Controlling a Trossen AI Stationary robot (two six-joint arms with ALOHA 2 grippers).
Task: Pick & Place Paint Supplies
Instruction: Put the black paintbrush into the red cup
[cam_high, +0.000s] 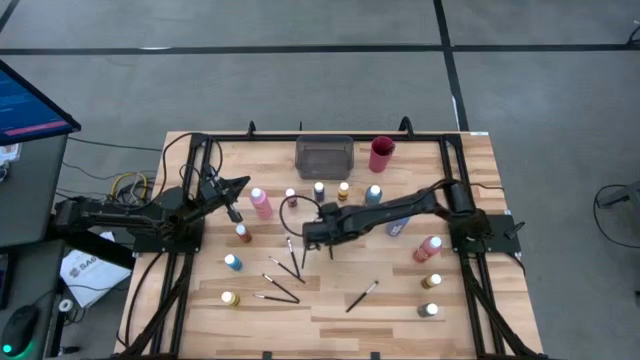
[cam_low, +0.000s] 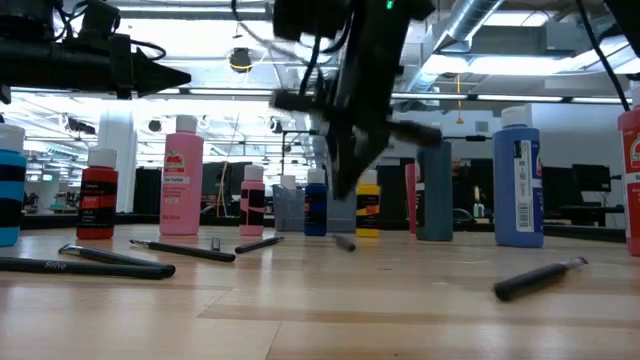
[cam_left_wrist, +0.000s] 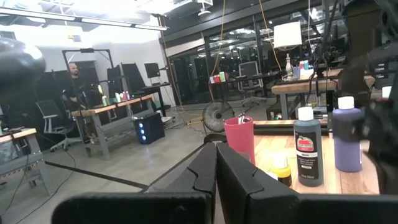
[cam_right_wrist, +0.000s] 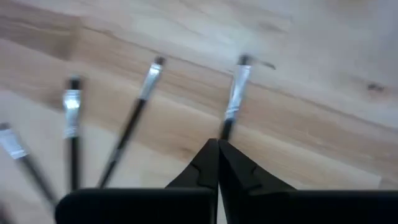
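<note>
The left gripper (cam_high: 238, 186), fingers together, hovered left of the grey tray (cam_high: 324, 156). The right gripper (cam_high: 306, 240), below the tray, was closed and empty; brushes (cam_high: 284, 271) lay nearby. Most bottle labels were unreadable.

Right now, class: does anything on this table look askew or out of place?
Yes. Brushes lie scattered at different angles on the wood, one brush off alone. The bottles stand upright.
</note>
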